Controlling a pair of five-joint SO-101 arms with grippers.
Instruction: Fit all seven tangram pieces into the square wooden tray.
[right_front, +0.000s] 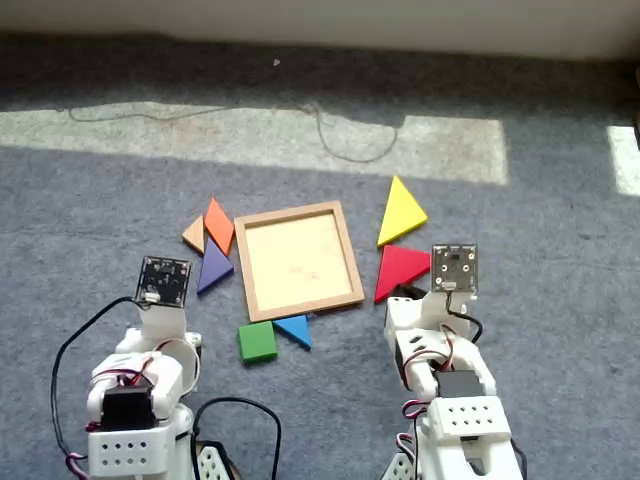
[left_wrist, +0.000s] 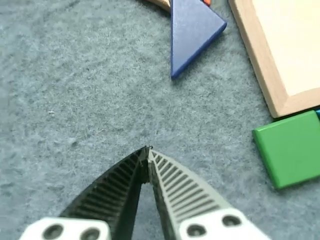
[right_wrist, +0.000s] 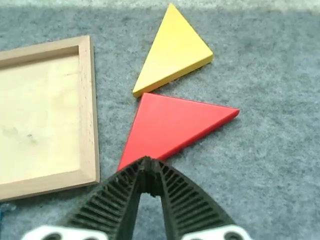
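The tray sits mid-carpet (it's grey carpet down there, not a tabletop), and all seven pieces lie outside it.

On the left arm's side of the tray there's a cluster. The orange parallelogram sits with the tan piece pressed up against it. The navy tri is just below those two, near the tray's rim but apart from it.

Along the tray's near edge, twd the arms, the green square and blue tri lie just beside each other. Both are close under the rim.

On the other side the yellow tri lies farther back. The red tri is nearer, and their corners almost meet. The red one lies beside the tray's edge with a strip of carpet btwn.

L gripper: jaws closed tip to tip, holding nothing. It hangs over bare carpet, with the navy tri ahead and well apart and the green square off to one side.

R gripper: also pinched closed and holding nothing. Its tip is right at the red tri's near corner, and I can't tell whether it touches the wood.

A thin cable loops across the sunlit strip at the back.
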